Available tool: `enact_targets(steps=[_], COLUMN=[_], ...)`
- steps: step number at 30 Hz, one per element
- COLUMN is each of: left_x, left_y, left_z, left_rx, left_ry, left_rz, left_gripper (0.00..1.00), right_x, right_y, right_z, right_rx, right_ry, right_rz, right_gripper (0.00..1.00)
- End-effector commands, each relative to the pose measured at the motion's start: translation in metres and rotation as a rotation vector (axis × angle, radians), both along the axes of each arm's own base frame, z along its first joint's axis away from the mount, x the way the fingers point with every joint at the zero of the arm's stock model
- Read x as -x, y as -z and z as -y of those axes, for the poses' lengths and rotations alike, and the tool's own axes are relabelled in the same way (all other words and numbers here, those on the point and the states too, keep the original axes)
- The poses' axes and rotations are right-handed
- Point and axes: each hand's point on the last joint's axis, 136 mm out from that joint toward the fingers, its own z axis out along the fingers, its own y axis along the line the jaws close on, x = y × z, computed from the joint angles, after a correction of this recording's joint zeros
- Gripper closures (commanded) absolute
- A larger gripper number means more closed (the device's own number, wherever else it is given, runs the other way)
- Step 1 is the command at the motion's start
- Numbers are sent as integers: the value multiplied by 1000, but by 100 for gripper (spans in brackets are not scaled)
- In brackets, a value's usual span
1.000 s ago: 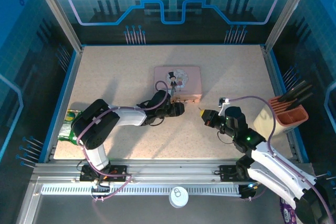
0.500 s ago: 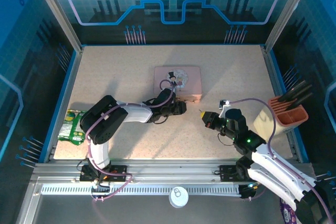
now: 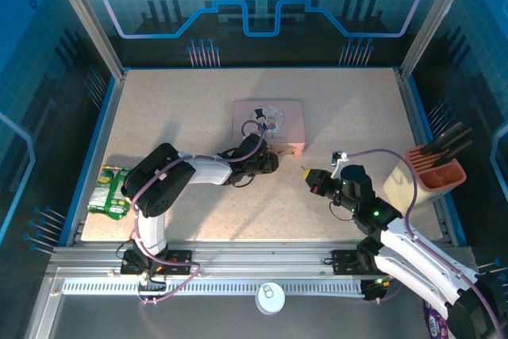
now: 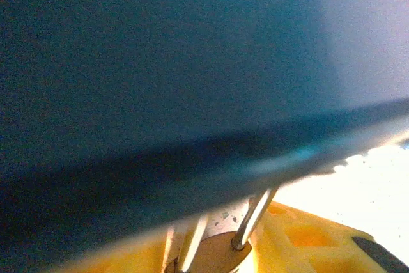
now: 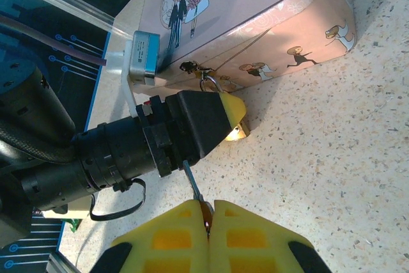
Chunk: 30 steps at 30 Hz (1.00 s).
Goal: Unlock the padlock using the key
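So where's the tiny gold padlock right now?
In the right wrist view, the padlock is hooked on the pink tin's side, mid-picture, tucked under the left gripper's yellow jaws.

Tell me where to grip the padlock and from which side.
Grip the padlock by its brass body, coming from the table side in front of the tin. Its thin shackle is hooked onto the tin's front, so the body is likely the only broad, free part.

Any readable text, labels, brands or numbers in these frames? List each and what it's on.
None can be read.
pink tin: cartoon couple drawings, no lettering that I can make out.
green packet: printing too small to read.
white round cap: blue mark, too small to read.
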Motion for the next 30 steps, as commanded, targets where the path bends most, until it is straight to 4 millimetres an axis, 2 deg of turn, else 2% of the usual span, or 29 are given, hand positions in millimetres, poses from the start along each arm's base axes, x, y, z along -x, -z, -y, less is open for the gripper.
enact_targets(steps=[1, 16, 25, 30], left_x=[2, 11, 18, 22], left_y=[9, -2, -26, -43], left_z=[12, 5, 7, 18], left_rx=[32, 48, 116, 188], left_ry=[18, 7, 15, 63], left_rz=[-18, 2, 7, -12], left_gripper=[66, 82, 85, 85], right_x=[1, 1, 0, 0], right_y=[1, 3, 13, 20], right_z=[1, 1, -5, -7], right_rx=[-14, -14, -53, -87], right_ry=[4, 8, 4, 2], right_rz=[-2, -11, -74, -111], right_gripper=[100, 100, 100, 100])
